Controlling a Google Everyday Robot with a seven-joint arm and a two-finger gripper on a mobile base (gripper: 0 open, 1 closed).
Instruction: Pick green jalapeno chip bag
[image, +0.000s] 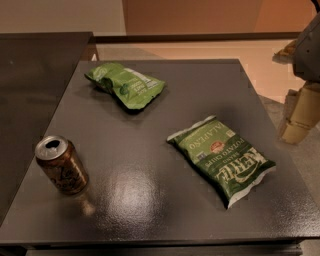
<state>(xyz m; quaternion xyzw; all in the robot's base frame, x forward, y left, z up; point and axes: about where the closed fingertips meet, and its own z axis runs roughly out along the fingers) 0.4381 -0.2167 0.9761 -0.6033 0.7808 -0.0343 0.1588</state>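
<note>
The green jalapeno chip bag (221, 157) lies flat on the dark grey table (150, 200), right of centre, with white "JALAPENO" and "KETTLE" lettering, a small red logo and white sealed ends. My gripper (300, 117) hangs at the right edge of the view, beyond the table's right side, up and to the right of the bag and not touching it. It holds nothing that I can see.
A lighter lime-green bag (126, 85) lies near the table's far left. An opened brown soda can (61, 165) stands at the front left. A second dark surface (30, 75) adjoins the table on the left. Floor lies beyond the right edge.
</note>
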